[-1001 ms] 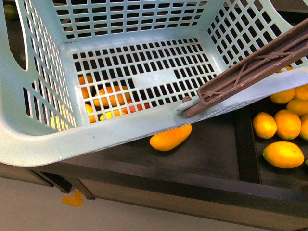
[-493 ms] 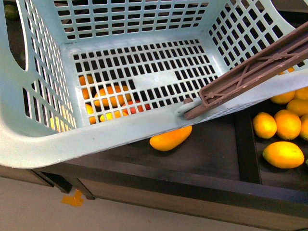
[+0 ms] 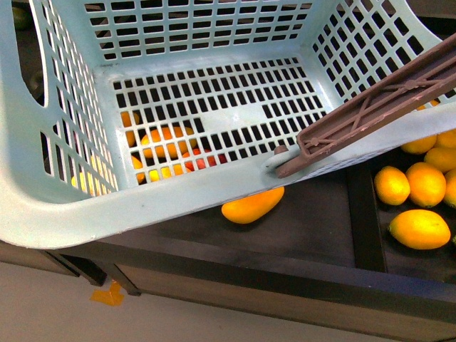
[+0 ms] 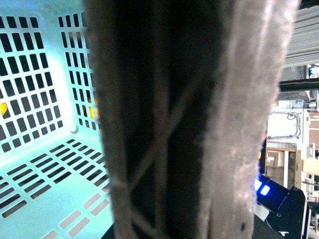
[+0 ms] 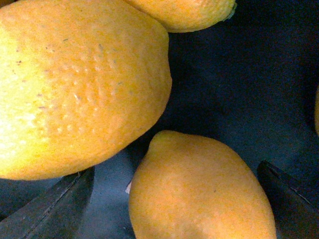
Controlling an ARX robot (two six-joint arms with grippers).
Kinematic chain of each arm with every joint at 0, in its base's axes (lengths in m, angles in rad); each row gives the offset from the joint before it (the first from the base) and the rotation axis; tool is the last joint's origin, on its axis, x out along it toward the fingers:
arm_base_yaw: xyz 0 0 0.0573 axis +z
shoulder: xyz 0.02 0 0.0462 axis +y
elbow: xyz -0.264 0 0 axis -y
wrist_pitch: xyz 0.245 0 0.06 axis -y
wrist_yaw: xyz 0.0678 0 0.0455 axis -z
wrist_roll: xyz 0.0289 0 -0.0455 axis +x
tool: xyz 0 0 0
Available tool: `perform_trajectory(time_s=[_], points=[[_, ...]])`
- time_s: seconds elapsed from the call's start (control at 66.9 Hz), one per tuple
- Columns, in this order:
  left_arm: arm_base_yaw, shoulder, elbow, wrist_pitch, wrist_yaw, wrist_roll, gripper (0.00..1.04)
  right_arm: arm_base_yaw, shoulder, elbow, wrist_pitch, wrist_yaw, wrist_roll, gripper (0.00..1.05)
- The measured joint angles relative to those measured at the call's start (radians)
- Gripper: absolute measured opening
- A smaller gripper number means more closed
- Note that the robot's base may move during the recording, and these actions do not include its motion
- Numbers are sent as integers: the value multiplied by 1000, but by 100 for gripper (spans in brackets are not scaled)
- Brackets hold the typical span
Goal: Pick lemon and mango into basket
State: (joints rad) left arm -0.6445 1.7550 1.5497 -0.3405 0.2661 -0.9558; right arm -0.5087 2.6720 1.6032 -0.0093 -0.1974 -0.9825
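The light blue-green basket [image 3: 142, 203] hangs tilted close in front of me, above the dark shelf, with nothing inside it. Its brown handle [image 3: 370, 107] crosses the right rim. That handle [image 4: 164, 124] fills the left wrist view, and my left gripper is shut on it, jaws hidden. A yellow-orange mango [image 3: 253, 204] lies on the shelf, half under the basket's front rim. Several lemons [image 3: 420, 229] sit in the right bin. My right gripper [image 5: 174, 199] is open, its dark fingers [image 5: 50, 209] either side of one lemon [image 5: 199, 189], with a bigger lemon [image 5: 75, 84] beside it.
More orange and red fruit [image 3: 164, 142] shows through the basket's slotted bottom. A dark divider [image 3: 363, 206] separates the mango's bin from the lemons. The shelf's front edge [image 3: 285, 278] runs below, with pale floor and an orange scrap [image 3: 107, 293] beneath.
The basket has shifted slightly to the right. The fruit on the shelf has not moved.
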Motion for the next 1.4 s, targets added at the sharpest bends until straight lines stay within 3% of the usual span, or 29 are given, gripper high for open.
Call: perform_trajectory(time_s=[0.717,0.911,1.001,1.225,1.404], points=[[0,0,0,0,0,0,15,-29,56,83,-63,22,29,96],[0,0,0,0,0,0,15,-29,58,84,-68,19,50,69],[0,0,0,0,0,0,15,-29,58,84,-70,13,63,62],[0,0,0,0,0,0,15,-35,38,49,-58,-23,98,61],[0,0,0,0,0,0,15,-51,-51,-50,-25,-117,156,61]])
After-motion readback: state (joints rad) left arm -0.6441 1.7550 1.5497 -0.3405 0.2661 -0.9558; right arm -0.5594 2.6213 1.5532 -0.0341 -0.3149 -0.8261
